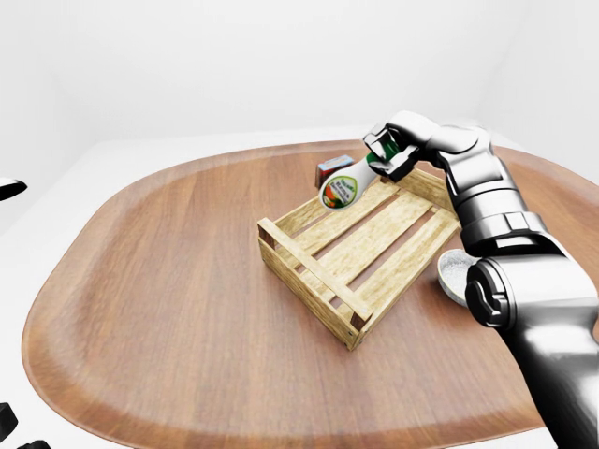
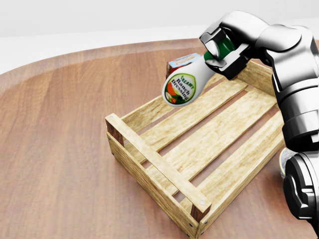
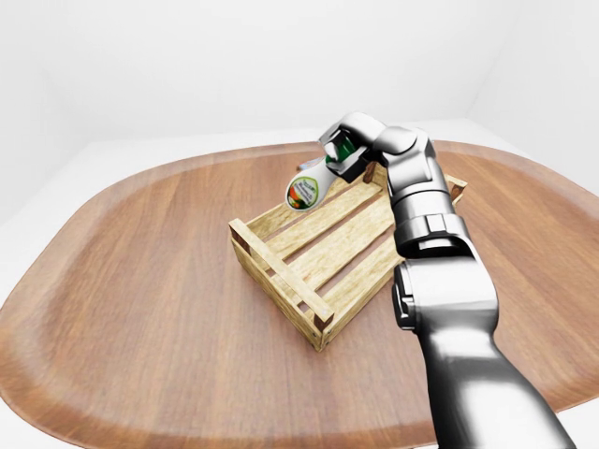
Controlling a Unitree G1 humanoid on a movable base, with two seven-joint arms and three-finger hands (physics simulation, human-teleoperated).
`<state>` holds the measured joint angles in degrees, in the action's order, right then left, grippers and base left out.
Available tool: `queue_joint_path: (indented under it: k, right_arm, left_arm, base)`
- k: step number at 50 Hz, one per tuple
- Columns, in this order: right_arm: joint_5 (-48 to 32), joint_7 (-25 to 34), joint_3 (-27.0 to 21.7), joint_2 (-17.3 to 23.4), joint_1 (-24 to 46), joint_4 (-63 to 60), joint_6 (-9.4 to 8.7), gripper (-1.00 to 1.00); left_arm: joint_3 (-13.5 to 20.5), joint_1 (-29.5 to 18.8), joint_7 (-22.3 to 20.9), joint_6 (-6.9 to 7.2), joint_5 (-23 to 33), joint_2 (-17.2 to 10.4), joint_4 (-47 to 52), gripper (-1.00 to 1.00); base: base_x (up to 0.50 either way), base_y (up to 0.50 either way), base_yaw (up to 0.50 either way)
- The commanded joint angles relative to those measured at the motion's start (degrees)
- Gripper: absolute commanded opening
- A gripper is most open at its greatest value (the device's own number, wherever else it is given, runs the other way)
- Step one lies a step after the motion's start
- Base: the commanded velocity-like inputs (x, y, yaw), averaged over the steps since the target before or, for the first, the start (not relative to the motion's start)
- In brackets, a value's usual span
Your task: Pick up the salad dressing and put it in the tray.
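The salad dressing [image 2: 185,85] is a white bottle with a green cap and a printed label. My right hand [image 2: 223,50] is shut on its cap end and holds it tilted, base down to the left, in the air over the upper left rim of the tray. The tray [image 2: 149,154] is a slatted wooden crate lying at an angle on the table, with nothing showing inside it. Only dark bits of my left hand [image 1: 9,187] show at the left edge of the left-eye view; its fingers cannot be made out.
A small blue and red box [image 2: 183,61] stands just beyond the tray's upper left side. A white bowl [image 1: 454,273] sits to the right of the tray, partly behind my right forearm. All rests on an oval wooden table [image 1: 168,299].
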<state>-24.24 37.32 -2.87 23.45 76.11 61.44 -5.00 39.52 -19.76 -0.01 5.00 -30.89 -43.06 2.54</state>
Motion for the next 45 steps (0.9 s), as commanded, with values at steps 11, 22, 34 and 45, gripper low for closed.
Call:
queue_joint_path:
  k: [11,22,34,45]
  right_arm:
    - [-18.7,-12.0,2.2,3.0,-3.3,14.6,0.0,-0.99]
    - [-32.7,-22.4,4.7,0.5,-4.2,16.2,0.0,-0.99]
    - [-39.9,-28.1,3.1,-3.5,-5.8,17.3,0.0,-0.98]
    - [-41.6,-24.2,1.6,-4.1,-7.3,17.6,0.0,-0.98]
  left_arm:
    - [0.1,0.1,-0.2,0.0,0.3,0.1,-0.1,1.0]
    - [0.1,0.2,-0.1,0.0,0.2,0.1,-0.2,1.0]
    - [0.0,0.4,-0.3,0.0,0.3,0.5,-0.3,1.0]
    - [-0.3,0.4,-0.6,0.0,0.3,0.7,-1.0,1.0]
  base:
    - [0.0,0.0,0.0]
    - [0.0,0.0,0.0]
    - [0.0,0.0,0.0]
    - [0.0,0.0,0.0]
